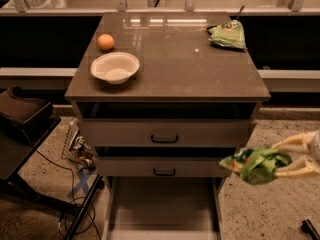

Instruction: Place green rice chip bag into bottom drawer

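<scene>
The green rice chip bag [256, 164], bright green and crumpled, hangs in the air at the right, level with the lower handled drawer front. My gripper [281, 158] reaches in from the right edge, its pale fingers [295, 142] shut on the bag's right end. The bottom drawer [162, 209] is pulled open below the cabinet, a pale grey tray with a bare floor. The bag is up and to the right of the drawer, over the speckled floor beside the cabinet's right front corner.
The cabinet top [170, 59] carries a white bowl [115, 67], an orange [105, 42] and a paler flat green bag [228, 35]. Two shut drawers with black handles [164, 139] sit above the open one. A dark stand [30, 134], cables and a wire basket [77, 146] are at the left.
</scene>
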`<state>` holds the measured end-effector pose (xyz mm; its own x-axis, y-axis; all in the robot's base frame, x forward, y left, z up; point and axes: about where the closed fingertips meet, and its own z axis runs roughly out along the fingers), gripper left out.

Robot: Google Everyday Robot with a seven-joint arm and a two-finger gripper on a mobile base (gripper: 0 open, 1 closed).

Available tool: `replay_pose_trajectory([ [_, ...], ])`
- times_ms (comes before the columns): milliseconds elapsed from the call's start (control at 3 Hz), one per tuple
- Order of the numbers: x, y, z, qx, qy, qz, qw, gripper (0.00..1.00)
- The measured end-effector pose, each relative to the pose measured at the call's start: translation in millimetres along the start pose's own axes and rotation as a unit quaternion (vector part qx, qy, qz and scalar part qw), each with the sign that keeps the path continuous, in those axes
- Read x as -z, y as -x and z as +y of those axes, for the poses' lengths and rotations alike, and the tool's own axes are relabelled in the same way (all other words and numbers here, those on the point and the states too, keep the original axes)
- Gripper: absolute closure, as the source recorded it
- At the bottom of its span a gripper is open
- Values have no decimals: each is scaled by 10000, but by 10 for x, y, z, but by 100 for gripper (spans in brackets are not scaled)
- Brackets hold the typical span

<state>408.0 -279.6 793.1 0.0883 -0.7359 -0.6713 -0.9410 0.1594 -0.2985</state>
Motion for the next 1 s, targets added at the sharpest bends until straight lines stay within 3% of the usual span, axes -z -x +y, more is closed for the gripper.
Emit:
replay_pose_trajectory([
  [333, -428, -199, 568, -87, 775, -955, 9924, 100],
  [667, -428, -199, 568, -87, 775, -955, 9924, 100],
  [1000, -860, -382, 520, -254, 956, -981, 9902, 100],
])
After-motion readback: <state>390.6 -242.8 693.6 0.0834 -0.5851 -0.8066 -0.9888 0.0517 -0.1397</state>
